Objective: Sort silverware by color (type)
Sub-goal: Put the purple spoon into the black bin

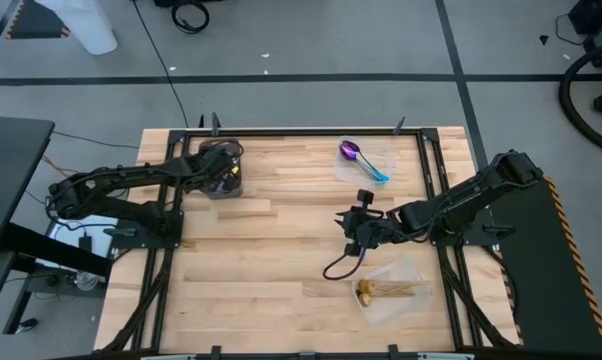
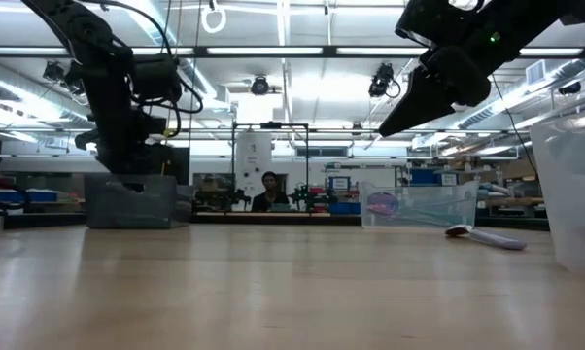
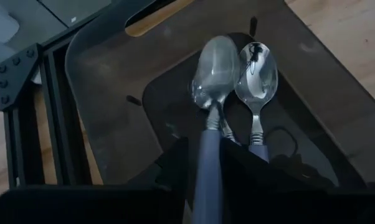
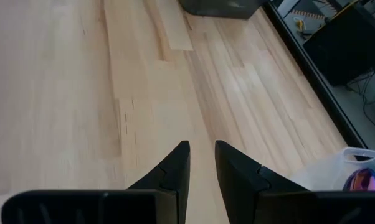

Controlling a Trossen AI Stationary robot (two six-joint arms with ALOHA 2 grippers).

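My left gripper point(image 3: 207, 168) hangs over the dark grey tray point(image 1: 221, 168) at the table's far left and is opening around a silver spoon point(image 3: 210, 74) with a grey handle. A second silver spoon point(image 3: 257, 73) lies on the tray floor beside it. Purple-blue spoons with teal handles point(image 1: 364, 160) lie in a clear container at the far right. Gold spoons point(image 1: 386, 291) lie in another clear container at the near right. My right gripper point(image 4: 202, 163) hovers above bare wood point(image 1: 359, 225) right of the table's middle, open by a narrow gap and holding nothing. My left gripper is opening around the silver spoon's grey handle point(image 3: 207, 146) between its two fingers point(image 3: 174, 163). The handle runs along the fingers, and the bowl point(image 3: 212, 65) sticks out ahead of them. The spoon hangs over the tray floor, bowl pointing down into the tray.
The dark tray point(image 2: 132, 202) stands near the far left edge, and a black metal frame point(image 1: 433, 170) runs round the table. The clear containers point(image 2: 414, 204) point(image 2: 574, 194) stand on the right side. Bare wood point(image 1: 271, 270) fills the middle and near left. A person point(image 2: 269, 192) sits far behind the table.
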